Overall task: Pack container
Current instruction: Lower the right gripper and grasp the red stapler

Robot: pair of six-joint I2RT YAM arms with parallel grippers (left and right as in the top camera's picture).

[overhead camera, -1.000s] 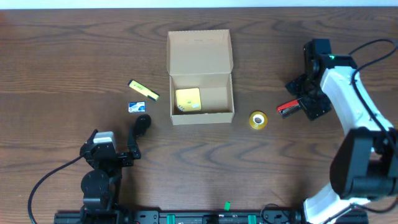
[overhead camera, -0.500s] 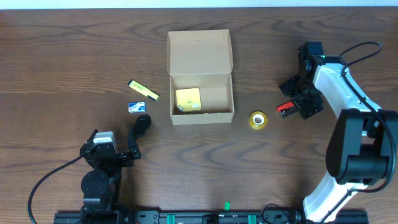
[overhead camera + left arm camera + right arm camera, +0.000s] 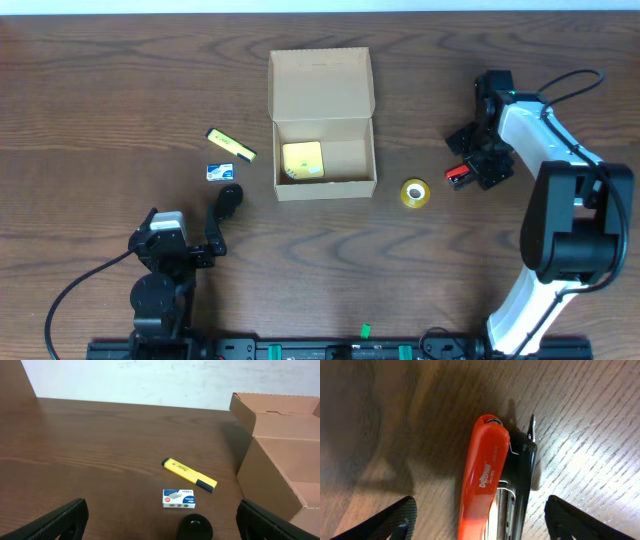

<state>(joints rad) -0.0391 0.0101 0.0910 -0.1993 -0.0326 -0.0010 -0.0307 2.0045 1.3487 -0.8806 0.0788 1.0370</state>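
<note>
The tan cardboard container (image 3: 325,150) stands open mid-table with its flap lid folded back; a yellow pad (image 3: 302,160) lies inside. It also shows at the right of the left wrist view (image 3: 280,460). My right gripper (image 3: 478,158) is open and straddles a red and black stapler (image 3: 460,175), which lies between its fingers in the right wrist view (image 3: 490,480). My left gripper (image 3: 215,235) is open and empty near the front left. A yellow highlighter (image 3: 231,144) and a small staples box (image 3: 219,171) lie left of the container.
A yellow tape roll (image 3: 415,193) lies right of the container's front corner. A black round object (image 3: 196,527) lies on the table beyond the left fingers, near the staples box (image 3: 179,498) and highlighter (image 3: 189,472).
My right arm has moved left and down over the stapler, its fingers now on either side of it. The left arm has not moved.
</note>
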